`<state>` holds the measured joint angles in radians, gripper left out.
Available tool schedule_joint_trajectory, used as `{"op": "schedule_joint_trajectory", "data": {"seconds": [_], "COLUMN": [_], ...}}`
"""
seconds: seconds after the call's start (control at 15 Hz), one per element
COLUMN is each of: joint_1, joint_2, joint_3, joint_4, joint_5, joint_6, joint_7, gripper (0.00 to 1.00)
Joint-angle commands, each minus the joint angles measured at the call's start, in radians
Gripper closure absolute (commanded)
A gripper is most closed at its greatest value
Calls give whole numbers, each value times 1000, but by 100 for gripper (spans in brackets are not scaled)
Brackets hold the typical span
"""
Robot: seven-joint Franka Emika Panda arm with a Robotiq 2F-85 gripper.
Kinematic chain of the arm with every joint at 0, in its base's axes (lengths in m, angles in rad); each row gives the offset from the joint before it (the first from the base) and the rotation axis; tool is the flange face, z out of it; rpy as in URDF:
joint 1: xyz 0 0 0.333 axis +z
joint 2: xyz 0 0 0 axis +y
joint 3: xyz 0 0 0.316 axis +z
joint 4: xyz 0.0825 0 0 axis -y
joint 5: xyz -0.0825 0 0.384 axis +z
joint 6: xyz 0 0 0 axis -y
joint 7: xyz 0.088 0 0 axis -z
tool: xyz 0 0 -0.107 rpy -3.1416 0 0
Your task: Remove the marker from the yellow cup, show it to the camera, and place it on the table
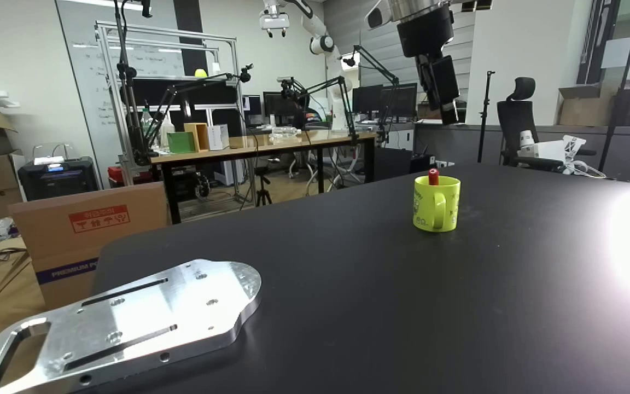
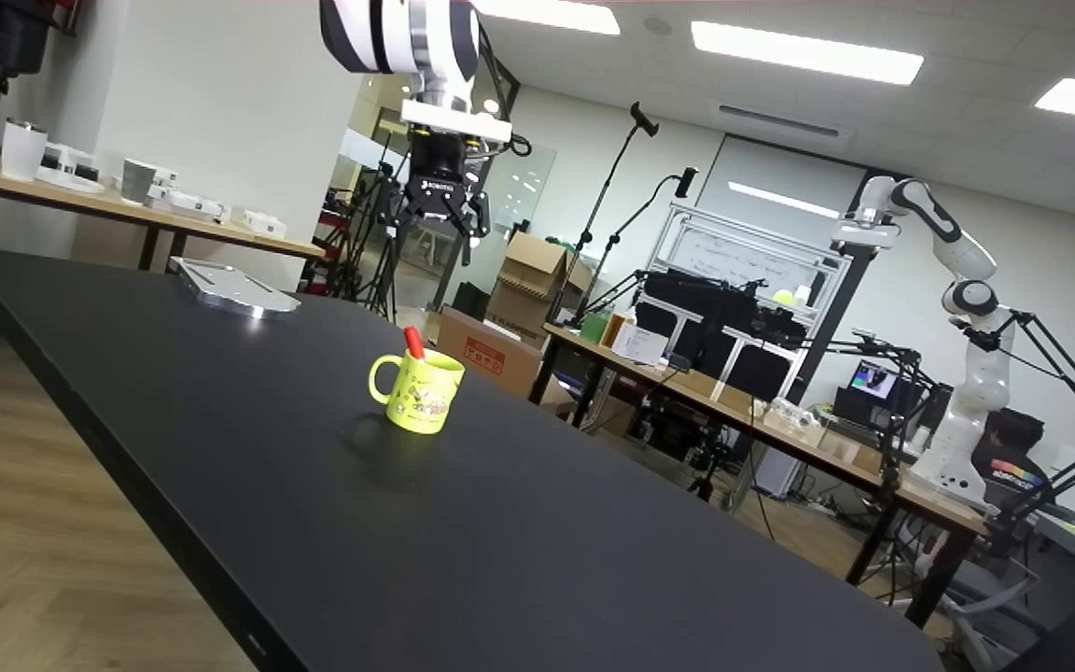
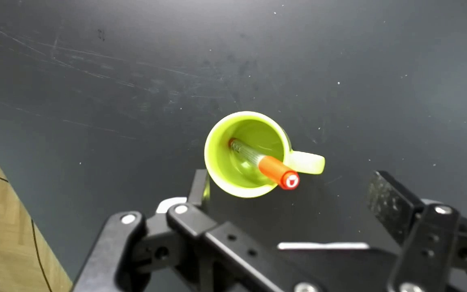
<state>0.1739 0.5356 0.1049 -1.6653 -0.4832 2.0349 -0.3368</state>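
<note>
1. The marker [image 3: 261, 161] is standing inside the yellow cup [image 2: 421, 397], and the cup is sitting on the black table [image 2: 519, 541].
2. The marker is leaning: it is reaching down to one side of the cup's inside, and its red cap [image 3: 276, 170] is poking up over the rim [image 3: 245, 192], just beside the handle [image 3: 308, 163].
3. The gripper [image 3: 294, 192] is hanging above the cup, not touching it. Its two fingers [image 3: 198, 186] are sitting wide apart, and they are holding nothing.
4. I am guessing that we are dealing with a light, stiff stick, maybe plastic. I am not expecting a gentle squeeze to bend it or crack it.
5. The cap is looking round and smooth, so it might be rolling or slipping a little if the flat pads [image 3: 390, 200] are pinching off to one side.
6. I am picking the cap for the hold, just above the rim, because it is sticking out. The pale middle part [image 3: 247, 152] is sitting low inside, where the fingers could be bumping the cup.
7. I am worrying that pulling hard on the cap might be popping it off. Pulling gently along the lean is seeming safest.
</note>
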Motion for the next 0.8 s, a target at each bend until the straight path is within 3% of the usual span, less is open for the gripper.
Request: {"op": "schedule_joint_trajectory", "data": {"seconds": [0.0, 0.73], "joint_1": [12, 31], "joint_2": [9, 89], "joint_3": [-12, -46], "joint_4": [-2, -33], "joint_5": [-23, -60], "joint_6": [39, 157], "joint_7": [20, 72], "gripper": [0, 0]}}
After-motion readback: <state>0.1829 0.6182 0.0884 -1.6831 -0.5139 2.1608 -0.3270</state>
